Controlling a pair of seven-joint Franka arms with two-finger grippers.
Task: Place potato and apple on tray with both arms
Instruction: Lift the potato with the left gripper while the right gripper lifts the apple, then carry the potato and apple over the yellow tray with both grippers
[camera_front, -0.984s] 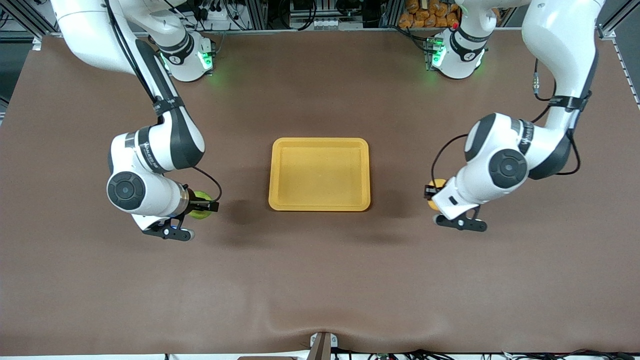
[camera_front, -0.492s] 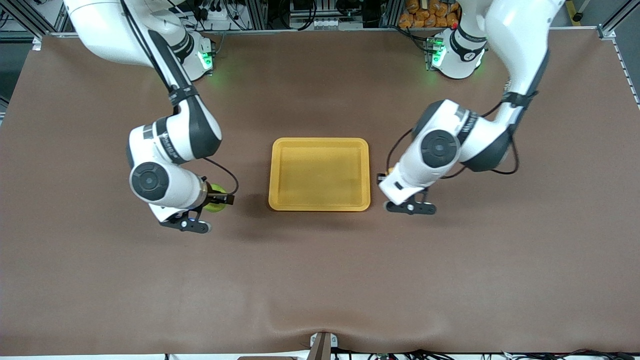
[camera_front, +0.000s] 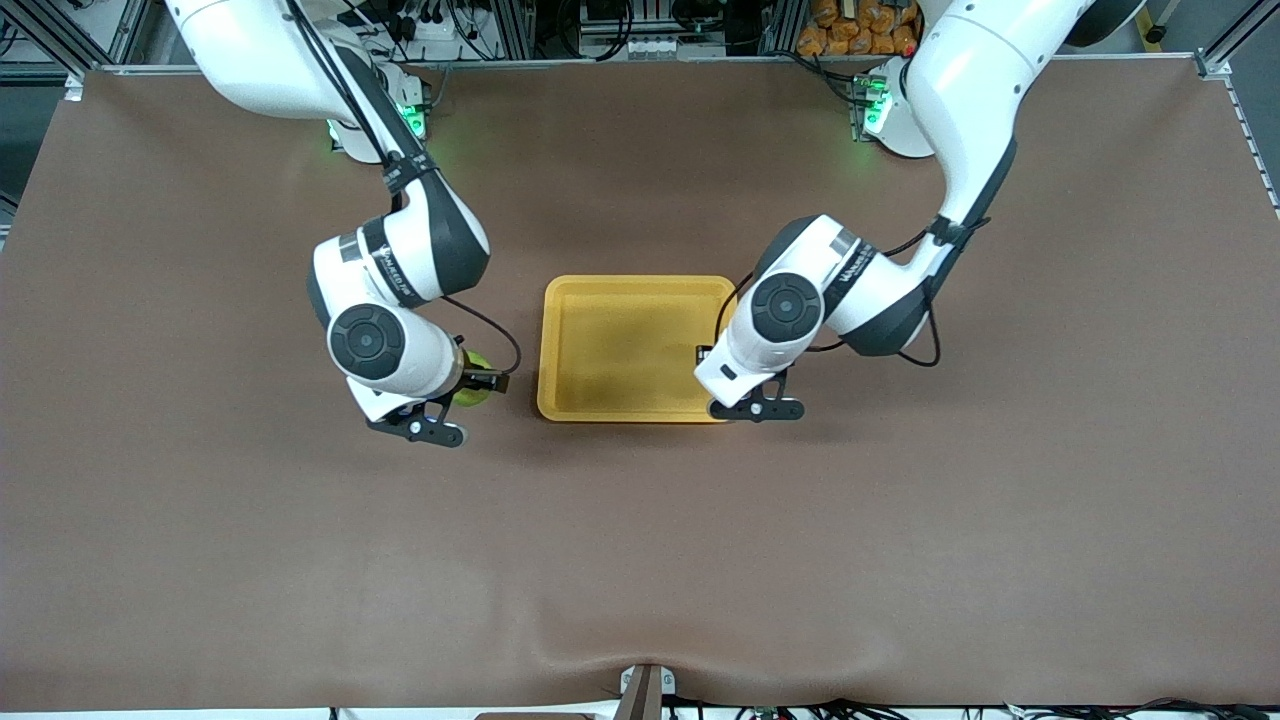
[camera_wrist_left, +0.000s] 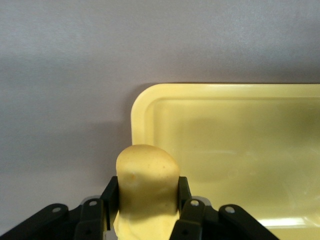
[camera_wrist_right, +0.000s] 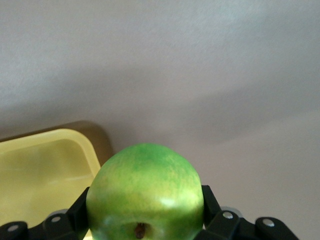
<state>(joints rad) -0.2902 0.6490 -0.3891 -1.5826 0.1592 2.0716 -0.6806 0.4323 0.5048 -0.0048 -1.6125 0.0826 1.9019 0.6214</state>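
Observation:
The yellow-orange tray lies at the table's middle. My right gripper is shut on the green apple and hangs over the brown mat just beside the tray's rim at the right arm's end. In the right wrist view the apple fills the jaws, stem dimple showing, with a tray corner close by. My left gripper is over the tray's edge at the left arm's end, its wrist hiding the load in the front view. In the left wrist view the pale yellow potato is clamped between the fingers, over the tray's corner.
The brown mat covers the whole table and has a ripple at its near edge. The two arm bases stand along the edge farthest from the front camera, with orange items past it.
Both arms have swung inward toward the tray with their loads. The left gripper has reached the tray's edge; the right gripper has come close to the rim at its end.

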